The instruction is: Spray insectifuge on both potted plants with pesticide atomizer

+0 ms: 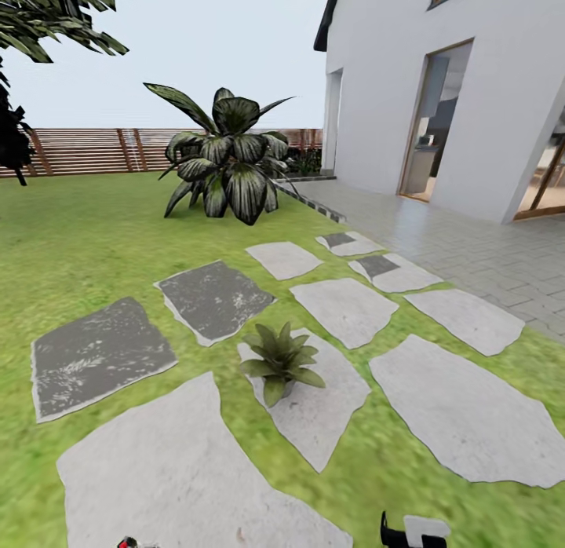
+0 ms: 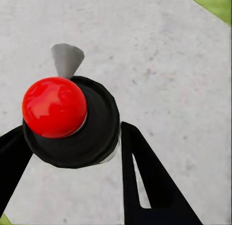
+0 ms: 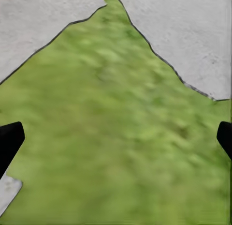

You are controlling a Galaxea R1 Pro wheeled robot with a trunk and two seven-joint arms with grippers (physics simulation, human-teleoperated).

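The pesticide atomizer is a black bottle with a red ball top and a grey nozzle. My left gripper is shut on it, one black finger on each side, above a pale stepping stone. In the head view its red spot peeks in at the bottom edge. One potted plant, a small green rosette in a grey pot, stands on a stepping stone ahead; the second is out of view. My right gripper is open over grass, and its tip shows low right.
Grey stepping stones lie across the lawn. A large dark broad-leaved shrub stands further back before the brown slatted fence. A white house with a tiled patio is on the right.
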